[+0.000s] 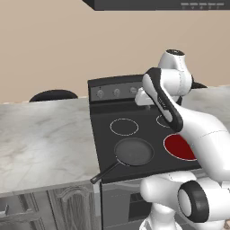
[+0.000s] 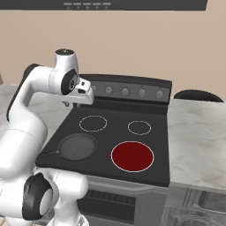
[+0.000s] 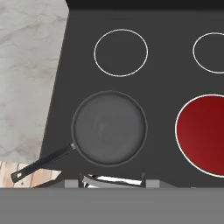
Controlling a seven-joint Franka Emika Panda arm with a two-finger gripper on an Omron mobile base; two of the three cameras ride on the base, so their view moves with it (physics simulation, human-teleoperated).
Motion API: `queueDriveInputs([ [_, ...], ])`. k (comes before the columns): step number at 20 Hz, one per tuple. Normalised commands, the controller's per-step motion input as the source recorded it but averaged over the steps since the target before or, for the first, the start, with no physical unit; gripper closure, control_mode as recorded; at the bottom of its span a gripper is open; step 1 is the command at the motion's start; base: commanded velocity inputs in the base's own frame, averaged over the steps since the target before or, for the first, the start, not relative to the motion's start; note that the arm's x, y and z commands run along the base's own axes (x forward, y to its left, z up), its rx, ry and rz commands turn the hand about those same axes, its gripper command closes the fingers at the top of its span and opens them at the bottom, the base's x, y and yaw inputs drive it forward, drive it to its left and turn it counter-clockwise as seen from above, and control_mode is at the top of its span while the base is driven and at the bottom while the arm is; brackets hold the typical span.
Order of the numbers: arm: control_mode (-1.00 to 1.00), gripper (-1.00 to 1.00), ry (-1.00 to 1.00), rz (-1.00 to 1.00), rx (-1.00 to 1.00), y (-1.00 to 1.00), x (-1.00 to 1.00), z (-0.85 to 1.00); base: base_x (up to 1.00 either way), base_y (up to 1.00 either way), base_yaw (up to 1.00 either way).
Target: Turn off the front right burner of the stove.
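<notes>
Above stove, arm bent, hand downward.

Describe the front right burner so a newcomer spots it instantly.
Find the black stove set between marble counters. On its flat cooktop, take the near row: a dark frying pan sits on the left, the front right burner beside it. It is the lone solid red disc; the other zones are thin white rings.

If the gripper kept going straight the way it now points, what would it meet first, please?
Probably the frying pan on the stove, which lies at the centre of the hand view; the red front right burner lies off to one side.
</notes>
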Motion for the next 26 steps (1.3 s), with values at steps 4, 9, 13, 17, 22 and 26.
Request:
queueDriveInputs([
  [4, -1.00, -1.00, 0.00, 0.00, 0.00, -0.07, -0.03, 0.00, 0.00, 0.00, 0.00],
  [9, -1.00, -1.00, -0.01, 0.10, 0.00, -0.27, -0.08, 0.00, 0.00, 0.00, 0.00],
  [13, -1.00, -1.00, -0.02, 0.16, 0.00, -0.37, -0.08, 0.00, 0.00, 0.00, 0.00],
  [17, -1.00, -1.00, -0.02, 0.16, 0.00, -0.41, -0.01, 0.00, 0.00, 0.00, 0.00],
  [22, -1.00, -1.00, -0.06, 0.16, 0.00, -0.43, 0.00, 0.00, 0.00, 0.00, 0.00],
  [26, -1.00, -1.00, -0.14, 0.12, 0.00, -0.37, 0.00, 0.00, 0.00, 0.00, 0.00],
])
